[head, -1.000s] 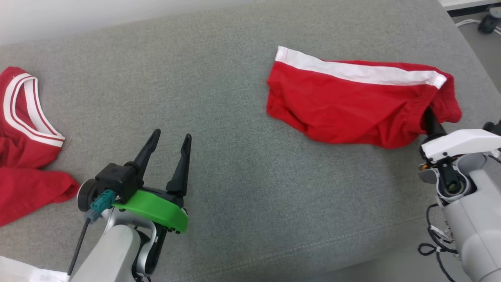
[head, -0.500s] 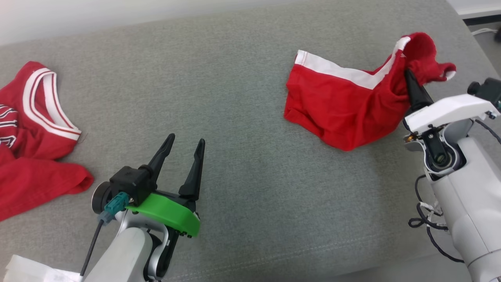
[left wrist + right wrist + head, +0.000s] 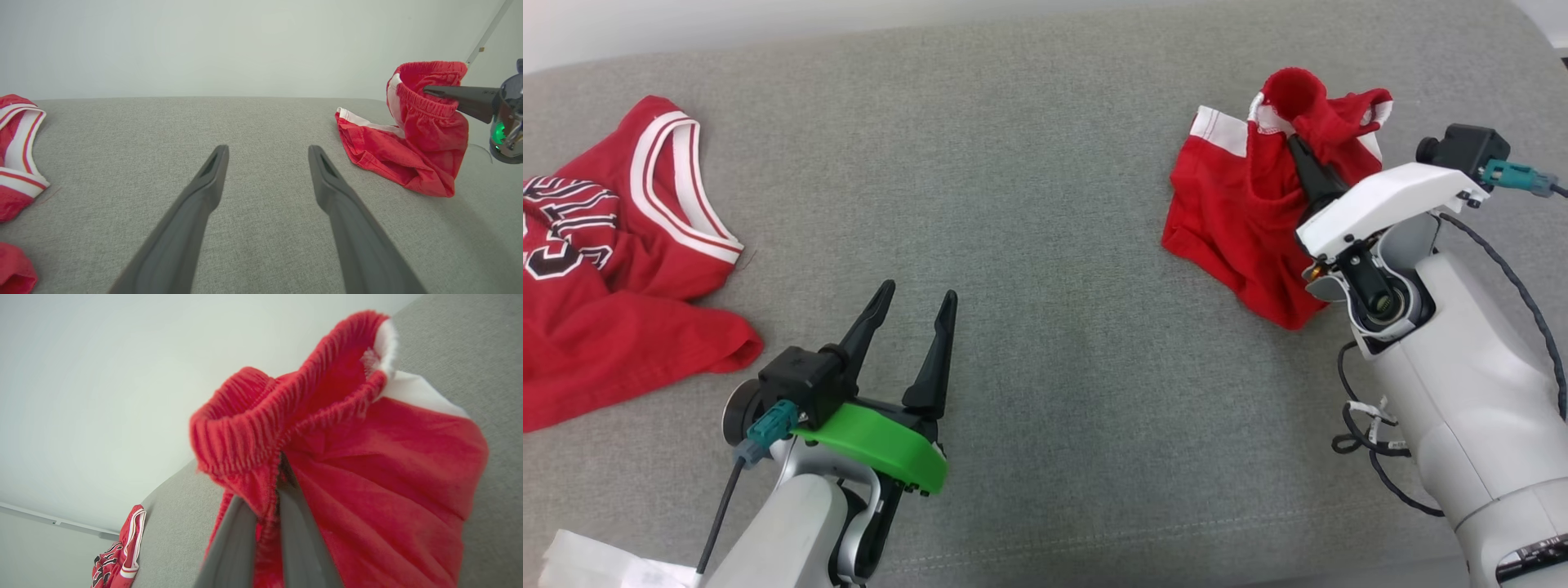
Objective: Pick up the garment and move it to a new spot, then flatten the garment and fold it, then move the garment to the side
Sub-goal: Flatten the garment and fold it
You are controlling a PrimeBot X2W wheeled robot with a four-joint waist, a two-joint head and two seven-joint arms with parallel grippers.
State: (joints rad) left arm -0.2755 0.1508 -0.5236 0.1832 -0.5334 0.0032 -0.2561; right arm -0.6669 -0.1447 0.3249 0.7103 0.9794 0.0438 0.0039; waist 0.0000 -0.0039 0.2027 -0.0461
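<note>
Hanging from my right hand point(image 3: 1295, 147), the red shorts point(image 3: 1233, 220) are bunched up toward the far right corner of the grey cushion point(image 3: 1045, 163). That hand is clamped tight on the elastic waistband. In my right wrist view the two dark fingers point(image 3: 235, 547) run up side by side with the ribbed red band pinched between them, and the cloth folds over their tips. The waistband end is raised off the cushion and curls into a loop above the fingers. The leg end trails down and rests on the grey fabric, on the side nearer the middle. A white side stripe point(image 3: 1217, 131) shows along the far edge of the shorts.

My left hand point(image 3: 918, 291) sits by the near edge, left of the middle and well apart from the shorts. Its fingers are spread wide with nothing between them, and they point toward the far edge.

A red jersey point(image 3: 605, 269) lies crumpled at the left edge, with a white-trimmed neckline and black and white lettering. Something pale point(image 3: 596, 563) shows at the near left corner, but I cannot tell what it is. A plain light wall point(image 3: 204, 41) rises beyond the far edge.
</note>
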